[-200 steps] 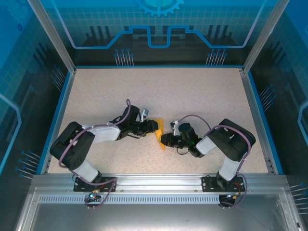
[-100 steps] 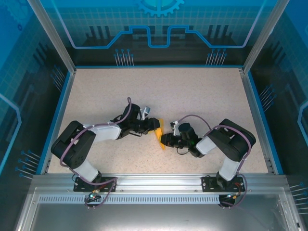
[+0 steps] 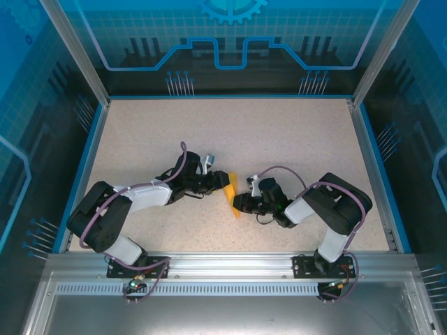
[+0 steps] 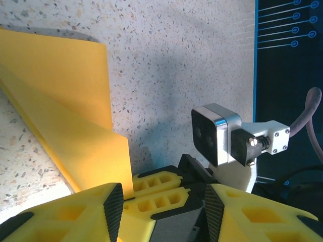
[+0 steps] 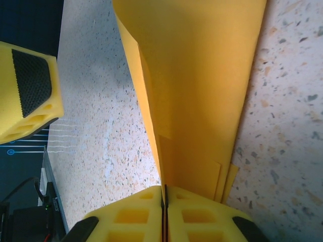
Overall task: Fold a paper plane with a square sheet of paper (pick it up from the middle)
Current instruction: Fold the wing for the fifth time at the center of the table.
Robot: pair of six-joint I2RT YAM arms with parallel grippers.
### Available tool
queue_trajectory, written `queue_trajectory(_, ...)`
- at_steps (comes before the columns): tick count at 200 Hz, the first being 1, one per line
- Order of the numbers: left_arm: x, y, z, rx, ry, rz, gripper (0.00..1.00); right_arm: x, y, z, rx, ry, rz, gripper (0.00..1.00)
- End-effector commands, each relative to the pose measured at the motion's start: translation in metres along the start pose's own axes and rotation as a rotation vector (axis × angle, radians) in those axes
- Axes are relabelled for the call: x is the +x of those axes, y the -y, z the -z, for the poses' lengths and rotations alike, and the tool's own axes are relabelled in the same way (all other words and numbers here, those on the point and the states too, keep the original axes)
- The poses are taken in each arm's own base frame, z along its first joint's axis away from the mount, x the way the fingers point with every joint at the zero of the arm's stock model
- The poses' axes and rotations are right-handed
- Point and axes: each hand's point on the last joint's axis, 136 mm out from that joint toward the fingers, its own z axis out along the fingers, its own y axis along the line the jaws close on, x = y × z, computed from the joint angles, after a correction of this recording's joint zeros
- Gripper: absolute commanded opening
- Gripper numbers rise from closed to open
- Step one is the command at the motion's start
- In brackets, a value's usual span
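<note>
The right gripper (image 5: 164, 194) is pinching one end of the paper plane (image 5: 197, 91) with its jaws closed tight, so the paper is reaching straight ahead of its fingertips. The left gripper (image 4: 161, 201) is hovering half open and holding nothing, with the paper just ahead of one finger. I think the left should be closing squarely over the crease, without twisting.

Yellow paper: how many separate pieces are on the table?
1. The paper plane is pinched in the fingers of the right gripper, with the left gripper open beside it. Another piece could be hidden behind it.
</note>
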Motion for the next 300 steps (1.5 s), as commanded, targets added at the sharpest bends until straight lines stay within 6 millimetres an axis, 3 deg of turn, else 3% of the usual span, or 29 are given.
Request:
queue_trajectory(1, 0.0, 0.003, 0.003, 0.004, 0.016, -0.004, 0.5, 0.031, 0.051, 0.004, 0.191, -0.088, -0.05, 0.1)
queue_trajectory(251, -0.001, 0.004, -0.028, 0.073, -0.067, 0.023, 0.51, 0.034, 0.054, 0.0, 0.188, -0.097, -0.059, 0.11)
queue_trajectory(300, 0.004, -0.017, -0.042, 0.022, -0.1, 0.048, 0.51, 0.033, 0.052, 0.001, 0.181, -0.095, -0.054, 0.11)
